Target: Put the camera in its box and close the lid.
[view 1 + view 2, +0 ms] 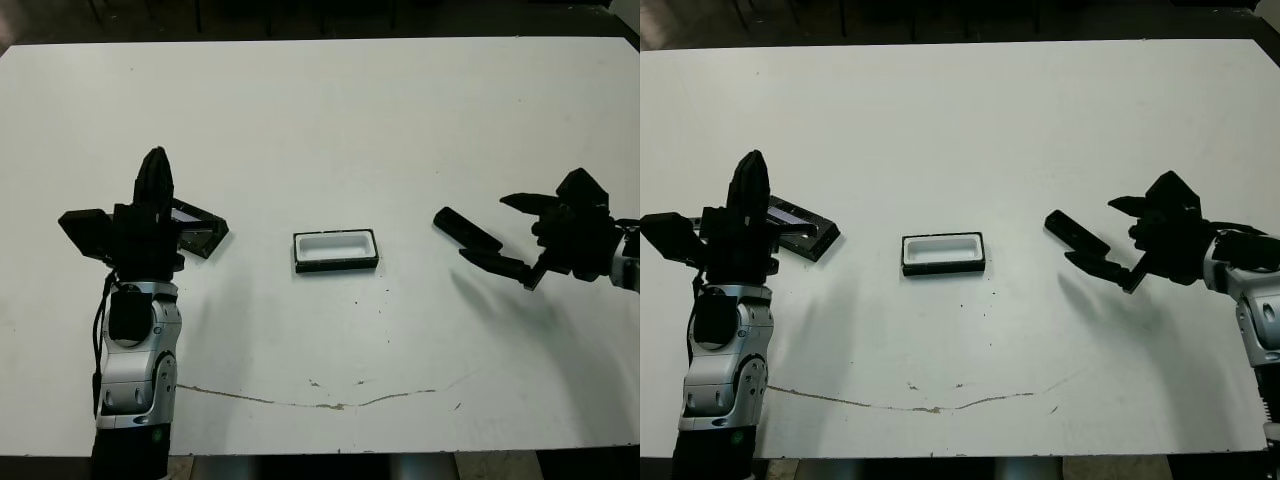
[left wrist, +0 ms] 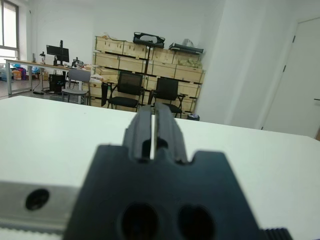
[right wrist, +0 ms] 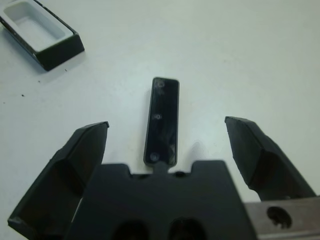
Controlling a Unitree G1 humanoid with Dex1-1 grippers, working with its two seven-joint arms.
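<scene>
White bench [image 1: 320, 110] seen from above. Our right hand [image 3: 167, 145] is spread wide open, empty, w/ the camera [image 3: 162, 120] lying flat on the bench between its two fingers [image 3: 82, 155], not yet touched. The camera's long axis runs roughly along the hand's reach, so the fingers flank its long sides; it lies just ahead of the hand, on the side toward the box. The box [image 1: 336, 250] sits mid-bench, open, white lining showing, nothing inside, well apart from the camera, to its left. Right hand is by far the nearer one to the camera. Our left hand [image 1: 155, 185] is closed, fingers pressed together, holding nothing, raised beside the lid [image 1: 198, 228], which rests on the bench left of the box.
</scene>
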